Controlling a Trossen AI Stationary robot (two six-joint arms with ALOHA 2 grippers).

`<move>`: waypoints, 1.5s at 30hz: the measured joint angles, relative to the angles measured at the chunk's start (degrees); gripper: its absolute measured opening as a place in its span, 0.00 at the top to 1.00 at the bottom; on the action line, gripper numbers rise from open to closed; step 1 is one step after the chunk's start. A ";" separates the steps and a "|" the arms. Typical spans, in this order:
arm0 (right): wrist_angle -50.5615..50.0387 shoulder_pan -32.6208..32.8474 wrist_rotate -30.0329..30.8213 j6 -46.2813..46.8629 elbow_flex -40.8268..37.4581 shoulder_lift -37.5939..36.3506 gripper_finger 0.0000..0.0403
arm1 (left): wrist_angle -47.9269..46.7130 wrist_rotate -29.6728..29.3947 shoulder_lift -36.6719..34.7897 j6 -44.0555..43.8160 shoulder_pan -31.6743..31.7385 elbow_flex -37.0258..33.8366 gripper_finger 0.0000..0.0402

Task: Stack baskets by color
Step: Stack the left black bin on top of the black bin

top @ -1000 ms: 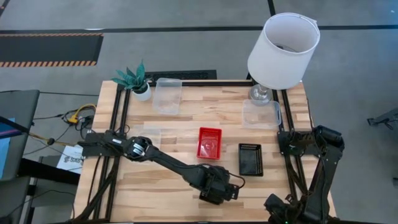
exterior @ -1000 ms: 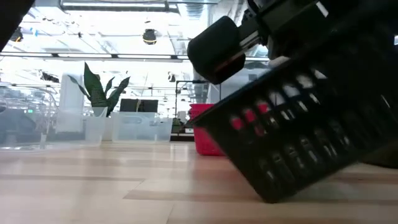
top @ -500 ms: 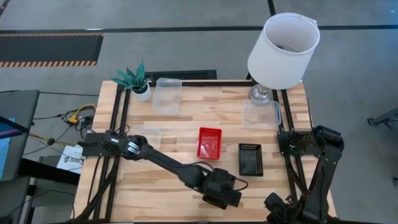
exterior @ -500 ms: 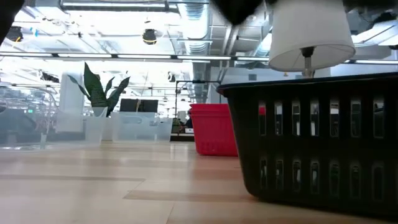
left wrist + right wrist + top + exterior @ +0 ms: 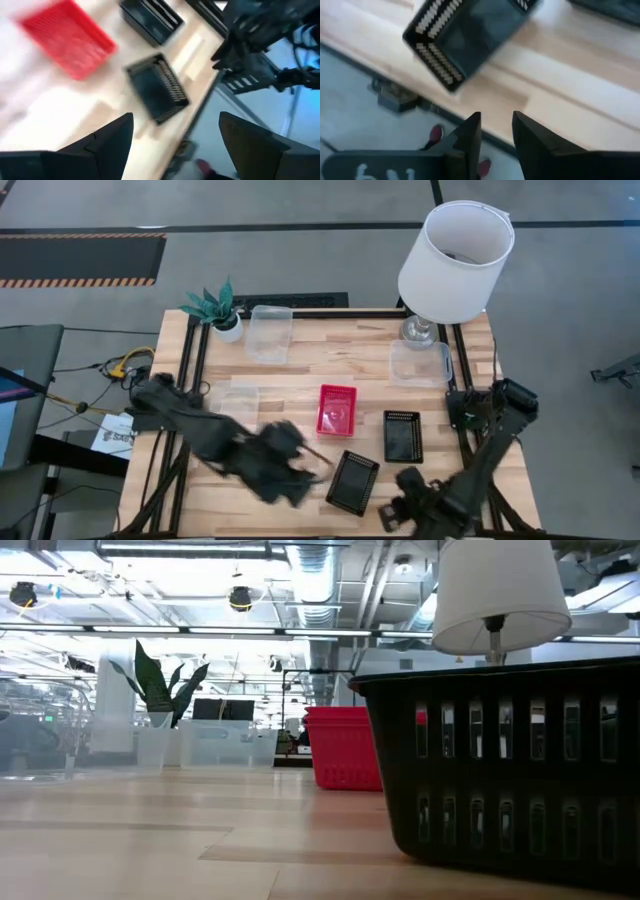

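Black basket loose at the table's near edge, both arms close by

A black basket (image 5: pixel 353 481) sits askew on the table (image 5: pixel 300 385) near its front edge, apart from the other black basket (image 5: pixel 403 436) and the red basket (image 5: pixel 337 409); clear baskets lie farther back, one (image 5: pixel 269 333) by the potted plant (image 5: pixel 215 307), one (image 5: pixel 419 363) under the lamp (image 5: pixel 455 260). The left gripper (image 5: pixel 172 145) hangs empty above the table with fingers spread wide and nothing between them. The right gripper (image 5: pixel 496 127) hovers by the front edge, its fingers a narrow gap apart and clasping nothing. A good pickup probably means pinching one wall of the skewed basket (mesh walls flex, so grip near a corner), lifting it level, turning it to match the other black basket, then lowering straight down so it nests.
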 joint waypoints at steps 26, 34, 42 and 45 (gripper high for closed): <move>3.06 -16.95 -12.31 0.11 0.04 13.13 0.47 | -15.66 -20.67 -23.81 -3.05 -14.17 -1.78 0.30; 3.72 -18.40 -12.29 -1.84 -0.01 14.20 0.68 | -15.63 -27.38 -32.35 -1.15 -14.04 -4.28 0.30; 5.19 -18.39 -12.28 -1.91 0.04 14.77 0.79 | -15.79 -26.11 -45.50 -11.95 -11.07 -25.23 0.34; 5.41 -18.43 -12.27 -3.28 0.04 14.44 0.89 | -15.67 -25.93 -49.41 -16.80 -10.46 -33.33 0.37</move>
